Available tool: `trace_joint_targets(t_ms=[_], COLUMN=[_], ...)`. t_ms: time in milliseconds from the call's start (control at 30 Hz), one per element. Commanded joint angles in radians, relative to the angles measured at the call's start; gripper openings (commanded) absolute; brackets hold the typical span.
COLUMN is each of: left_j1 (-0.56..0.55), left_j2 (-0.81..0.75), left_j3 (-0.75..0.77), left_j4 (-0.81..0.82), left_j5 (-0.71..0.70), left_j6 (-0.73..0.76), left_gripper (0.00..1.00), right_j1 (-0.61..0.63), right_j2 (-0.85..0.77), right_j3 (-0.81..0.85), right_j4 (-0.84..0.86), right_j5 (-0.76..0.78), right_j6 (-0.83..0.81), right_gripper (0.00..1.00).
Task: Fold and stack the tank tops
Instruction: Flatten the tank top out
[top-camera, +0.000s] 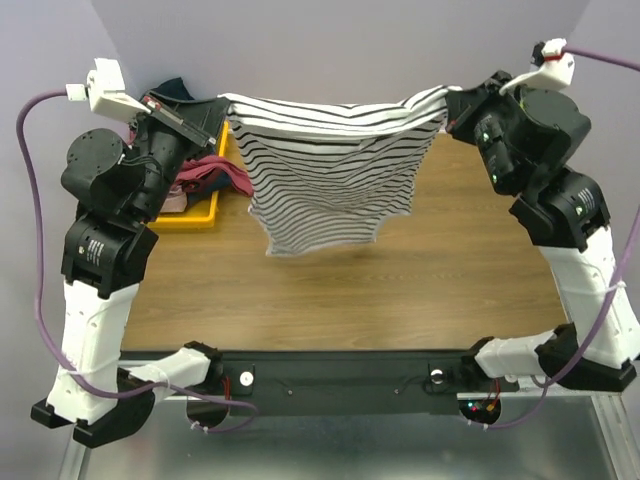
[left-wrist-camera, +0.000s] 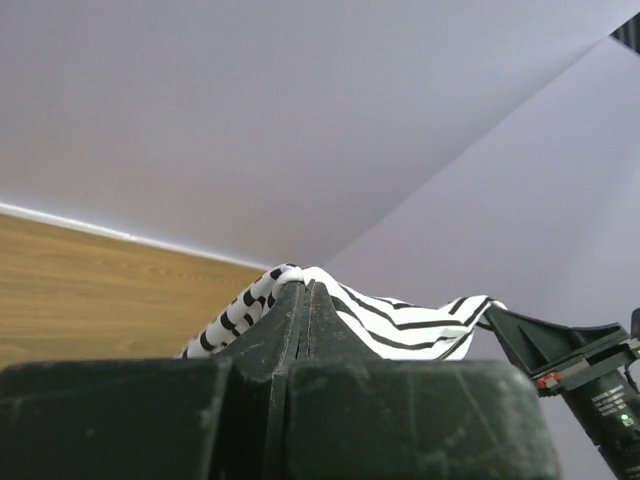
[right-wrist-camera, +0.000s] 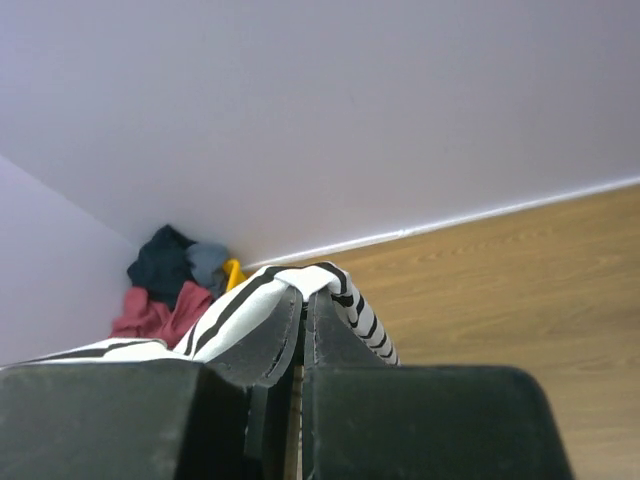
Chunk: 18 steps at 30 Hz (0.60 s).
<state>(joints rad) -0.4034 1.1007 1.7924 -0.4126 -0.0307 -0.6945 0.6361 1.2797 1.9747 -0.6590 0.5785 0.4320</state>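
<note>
1. The left gripper (left-wrist-camera: 305, 292) is clamped shut, with a fold of striped cloth pinched between its two fingers.
2. The right gripper (right-wrist-camera: 303, 300) is likewise closed tight on striped cloth, which drapes over its fingertips.
3. Both of the two grippers hold one striped tank top (top-camera: 330, 170), white with thin dark stripes. It is lifted and stretched between them by its upper edge, and the rest hangs down over the far half of the tabletop. Whether its lower edge touches the wood cannot be told.
4. One yellow tray (top-camera: 195, 216) sits at the far left of the tabletop, just beside the hanging top and partly behind the left arm.
5. In the tray lies one heap of clothes (right-wrist-camera: 165, 290). Three colours show: dark, grey-blue and red-pink. What kind of garments they are cannot be told.
6. The tabletop (top-camera: 400, 285) is brown wood grain, with both arm bases on a black bar at its near edge.
7. Plain pale lilac walls (top-camera: 330, 40) stand behind and beside it, meeting in a corner.
</note>
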Motion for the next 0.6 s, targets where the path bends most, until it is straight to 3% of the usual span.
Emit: trace_joint_targets(t_ms=[0,100,333,467,567], left_j1=[-0.002,0.021,0.116,0.161,0.204], left_j2=[0.060,0.149,0.433,0.721,0.877], left_j3=[0.027,0.019,0.085,0.370,0.728], left_j4=[0.093,0.173,0.359,0.301,0.213], left_j5=[-0.020,0.000,0.223,0.330,0.397], left_j6=[-0.057,-0.094,-0.148,-0.137,-0.151], left_gripper=[0.00,0.00,0.00,0.00,0.00], right_j1=[-0.003,-0.067,-0.378,-0.489,-0.561], right_j2=[0.130,0.257,0.573,0.731,0.803], right_j3=[0.119,0.176,0.361,0.528,0.656], right_j4=[-0.005,-0.002,-0.002,-0.002,0.009], right_j5=[0.099,0.084,-0.404,-0.548,-0.574], right_j6=[-0.137,-0.173,-0.058,0.014,0.046], right_gripper=[0.00,0.01,0.00,0.00,0.00])
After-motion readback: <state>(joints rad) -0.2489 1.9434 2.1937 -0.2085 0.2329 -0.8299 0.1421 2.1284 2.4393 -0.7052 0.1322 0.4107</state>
